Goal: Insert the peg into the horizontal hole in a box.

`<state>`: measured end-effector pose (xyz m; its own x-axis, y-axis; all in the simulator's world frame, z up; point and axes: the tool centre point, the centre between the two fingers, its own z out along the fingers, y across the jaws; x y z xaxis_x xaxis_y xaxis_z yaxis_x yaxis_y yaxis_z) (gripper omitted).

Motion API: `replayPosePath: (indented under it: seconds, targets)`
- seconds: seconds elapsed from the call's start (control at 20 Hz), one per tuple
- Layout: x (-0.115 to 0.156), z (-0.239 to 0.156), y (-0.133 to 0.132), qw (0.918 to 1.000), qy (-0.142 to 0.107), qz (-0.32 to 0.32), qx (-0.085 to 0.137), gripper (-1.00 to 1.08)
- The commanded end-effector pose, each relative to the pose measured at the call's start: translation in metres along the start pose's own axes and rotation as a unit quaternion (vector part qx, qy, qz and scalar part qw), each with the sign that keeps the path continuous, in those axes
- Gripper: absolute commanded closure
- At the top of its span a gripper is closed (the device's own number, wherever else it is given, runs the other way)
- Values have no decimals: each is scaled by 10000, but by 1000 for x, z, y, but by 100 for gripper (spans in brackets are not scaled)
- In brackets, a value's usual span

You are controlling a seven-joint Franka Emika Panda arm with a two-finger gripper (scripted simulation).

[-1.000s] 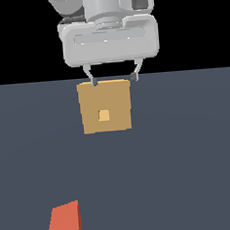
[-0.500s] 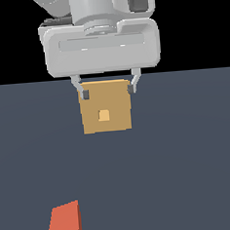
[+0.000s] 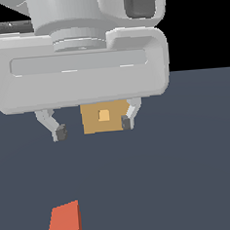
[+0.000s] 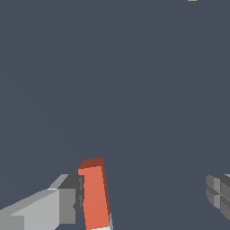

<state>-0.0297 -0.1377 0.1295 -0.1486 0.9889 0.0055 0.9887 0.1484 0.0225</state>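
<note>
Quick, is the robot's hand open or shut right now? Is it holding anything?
Hand: open and holding nothing; the peg lies on the floor, beside one finger.

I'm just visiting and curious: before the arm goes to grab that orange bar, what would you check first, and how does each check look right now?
1. Fingers spread apart: ok, a wide gap shows.
2. Nothing held: ok.
3. Peg between the fingers: not ok, it lies close beside one finger, off centre in the wrist view.
4. Peg lying free on the floor: ok.
5. Hole in the box unblocked: ok.
6. Height above the peg: cannot tell.
</note>
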Motion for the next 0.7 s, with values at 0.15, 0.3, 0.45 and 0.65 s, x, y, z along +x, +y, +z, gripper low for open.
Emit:
replayPosePath:
  seconds: [0.15,0.3,0.45,0.65]
  targets:
    - [-53,21,-17,9997,-6,-240,38,-92]
    - [-82,32,-24,9993,-9,-363,59,-92]
    - [-106,41,-29,9989,-11,-469,76,-92]
    - [-133,51,-34,9983,-15,-583,94,-92]
